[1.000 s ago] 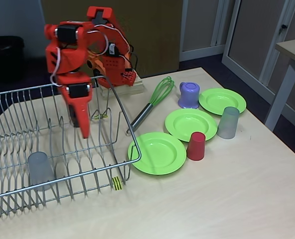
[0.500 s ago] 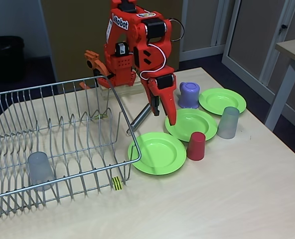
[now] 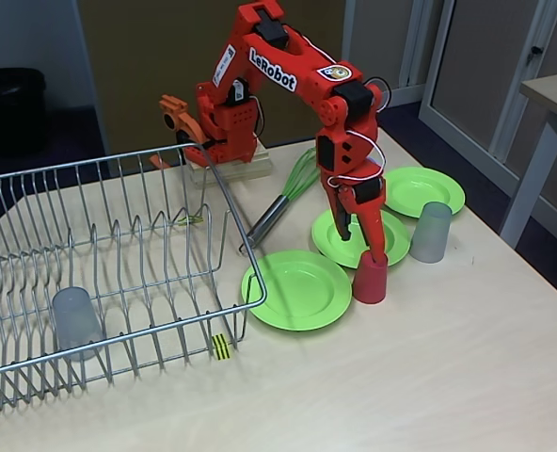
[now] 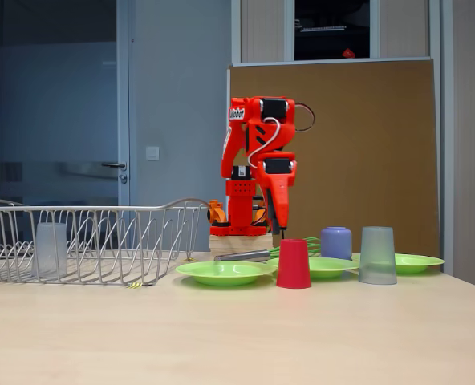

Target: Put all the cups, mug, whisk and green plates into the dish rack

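Your orange two-finger claw point(image 3: 365, 243) hangs tip-down just above the small opaque red plastic cup point(image 3: 370, 277), over the middle lime-green round plastic plate point(image 3: 396, 235); its fingers look slightly parted and hold nothing. One translucent grey tumbler point(image 3: 74, 322) stands inside the silver wire dish rack point(image 3: 119, 254), the other point(image 3: 432, 232) on the table. The green-wired, silver-handled whisk point(image 3: 283, 201) lies beside the rack. The lilac mug point(image 4: 336, 242) stands behind the plates.

I count three green plates point(image 3: 300, 288) point(image 3: 349, 233) point(image 3: 420, 189), two grey cups point(image 3: 75, 320) point(image 3: 433, 231), one red cup point(image 3: 371, 280), one mug point(image 4: 336, 241), one whisk point(image 3: 288, 195), one rack point(image 3: 100, 273).
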`<action>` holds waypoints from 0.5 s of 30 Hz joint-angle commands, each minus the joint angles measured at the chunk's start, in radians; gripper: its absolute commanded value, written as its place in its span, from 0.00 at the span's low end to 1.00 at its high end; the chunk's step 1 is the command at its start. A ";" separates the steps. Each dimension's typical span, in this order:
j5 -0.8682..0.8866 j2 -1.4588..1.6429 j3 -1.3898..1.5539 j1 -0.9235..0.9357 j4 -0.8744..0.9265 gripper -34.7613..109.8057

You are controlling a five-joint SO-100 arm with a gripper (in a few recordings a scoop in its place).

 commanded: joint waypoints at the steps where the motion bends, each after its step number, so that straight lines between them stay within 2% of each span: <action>1: 0.041 -0.029 -0.069 -0.037 -0.008 0.48; 11: 0.060 -0.176 -0.233 -0.060 -0.003 0.46; 15: 0.060 -0.210 -0.250 -0.057 -0.014 0.41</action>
